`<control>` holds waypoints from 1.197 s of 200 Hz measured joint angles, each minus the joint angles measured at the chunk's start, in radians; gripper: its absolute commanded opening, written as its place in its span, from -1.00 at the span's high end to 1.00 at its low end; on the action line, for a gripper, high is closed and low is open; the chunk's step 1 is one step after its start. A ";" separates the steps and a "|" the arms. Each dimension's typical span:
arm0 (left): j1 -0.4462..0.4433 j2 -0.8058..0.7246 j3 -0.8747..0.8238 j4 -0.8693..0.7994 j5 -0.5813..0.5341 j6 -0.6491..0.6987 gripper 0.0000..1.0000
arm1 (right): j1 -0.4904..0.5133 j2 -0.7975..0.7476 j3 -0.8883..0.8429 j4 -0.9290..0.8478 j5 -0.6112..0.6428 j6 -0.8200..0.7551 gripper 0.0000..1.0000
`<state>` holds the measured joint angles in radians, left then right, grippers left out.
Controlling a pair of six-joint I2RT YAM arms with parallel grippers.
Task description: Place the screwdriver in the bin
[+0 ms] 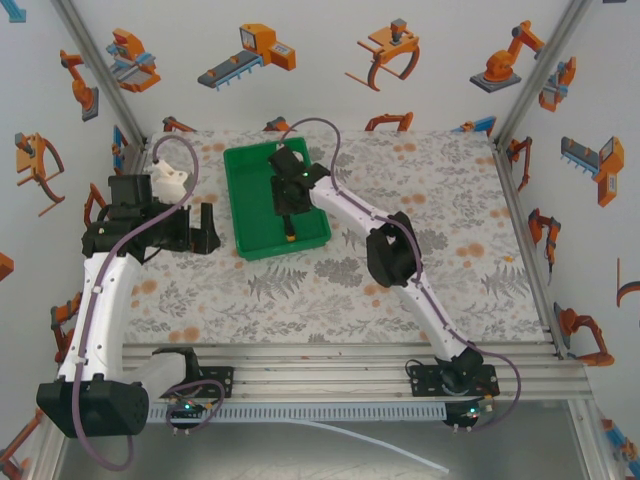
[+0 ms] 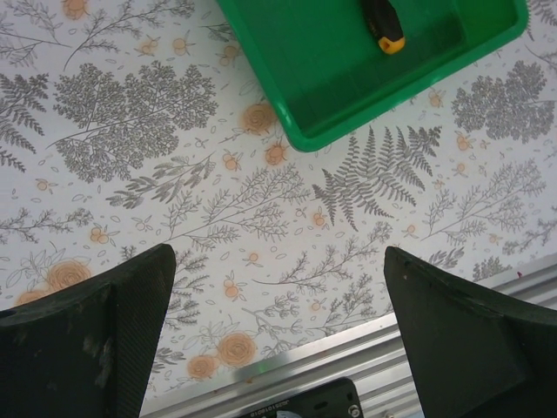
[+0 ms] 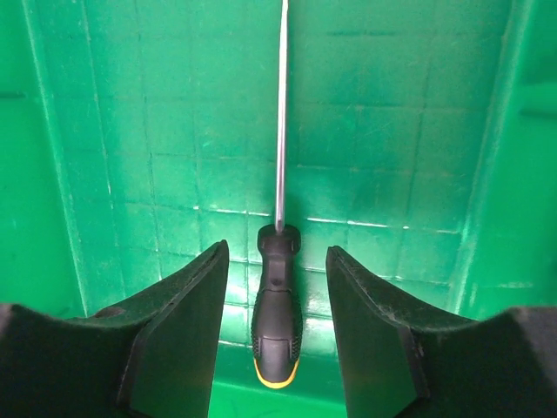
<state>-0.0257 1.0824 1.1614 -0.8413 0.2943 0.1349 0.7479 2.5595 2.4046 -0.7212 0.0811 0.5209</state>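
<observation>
The bright green bin [image 1: 245, 205] sits at the back of the table, left of centre. The screwdriver [image 3: 277, 313] lies on the bin floor [image 3: 392, 131], with its thin shaft pointing away and its orange end [image 1: 290, 237] near the bin's front wall. My right gripper [image 3: 277, 246] hangs open over it, one finger on each side of the black handle with a gap to each. My left gripper [image 1: 207, 228] is open over the bare table left of the bin, with nothing between its fingers [image 2: 96, 331]. The left wrist view catches the bin's corner [image 2: 305, 131] and the handle end [image 2: 383, 26].
A white mount sits at the back left on the left arm's wrist. Aluminium rails [image 2: 365, 348] run along the table's near edge. Patterned walls close in the left, back and right sides.
</observation>
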 measured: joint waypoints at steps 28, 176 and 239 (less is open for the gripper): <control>0.000 0.001 0.000 0.035 -0.079 -0.031 -0.95 | -0.007 -0.061 -0.005 -0.004 0.037 -0.052 -0.06; 0.087 -0.045 -0.394 0.555 -0.200 -0.214 -0.95 | -0.231 -1.052 -1.261 0.534 0.169 -0.268 -0.99; 0.117 -0.020 -0.606 0.929 -0.234 -0.243 -0.95 | -0.371 -1.289 -1.719 0.879 0.253 -0.392 -0.99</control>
<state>0.0910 1.0626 0.5552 0.0879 0.0605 -0.1081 0.3771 1.2701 0.6861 0.1577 0.3336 0.1291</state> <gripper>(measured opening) 0.974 0.992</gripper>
